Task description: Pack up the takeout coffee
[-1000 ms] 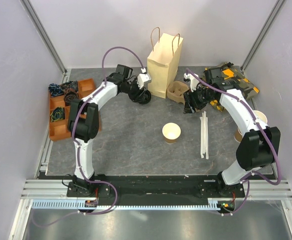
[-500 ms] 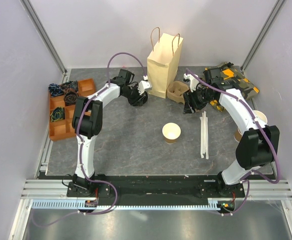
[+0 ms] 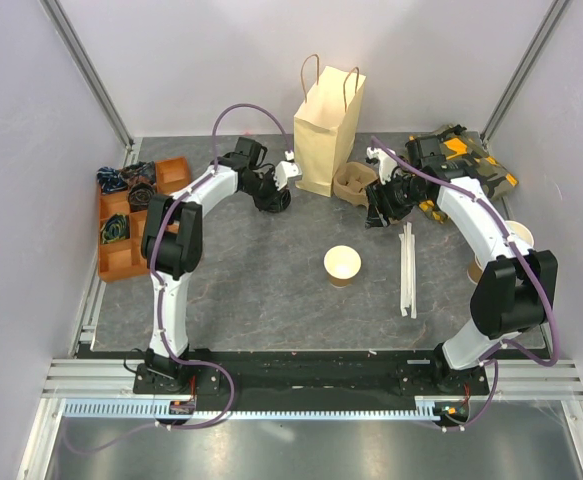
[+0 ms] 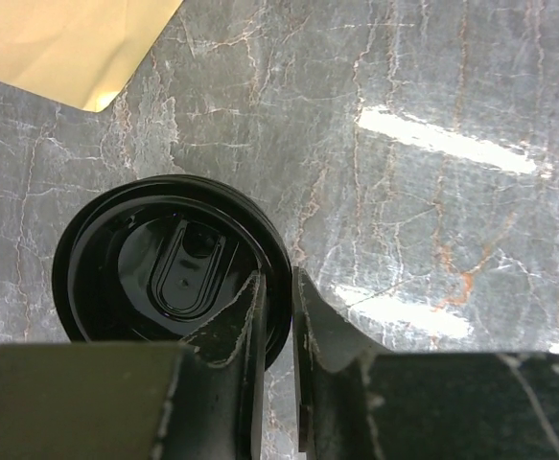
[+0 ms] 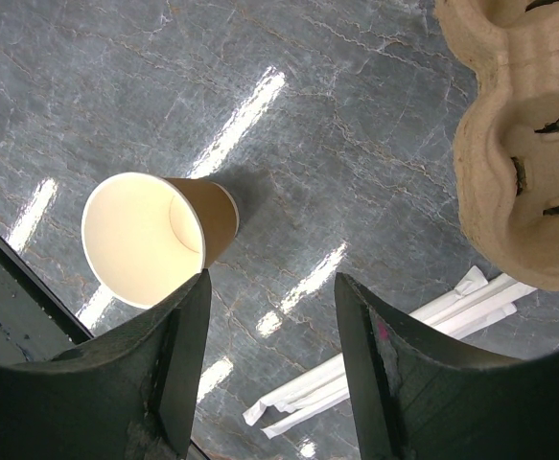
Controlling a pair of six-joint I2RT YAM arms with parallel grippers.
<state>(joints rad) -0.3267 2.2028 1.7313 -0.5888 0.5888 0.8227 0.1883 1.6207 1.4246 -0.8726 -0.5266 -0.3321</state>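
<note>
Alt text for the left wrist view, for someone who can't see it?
The left gripper straddles the rim of a black plastic lid lying flat on the gray marbled table, fingers nearly together; a tan paper bag corner shows top left.

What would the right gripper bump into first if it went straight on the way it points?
Most likely the bare grey table, between the lidless brown paper cup and the wrapped straws. Nothing sits between the tips of the open right gripper, though depth is unclear.

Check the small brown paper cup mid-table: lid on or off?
Off. The brown paper cup stands upright, its pale inside open to view; the round black plastic lid lies apart, near the tan paper bag.
</note>
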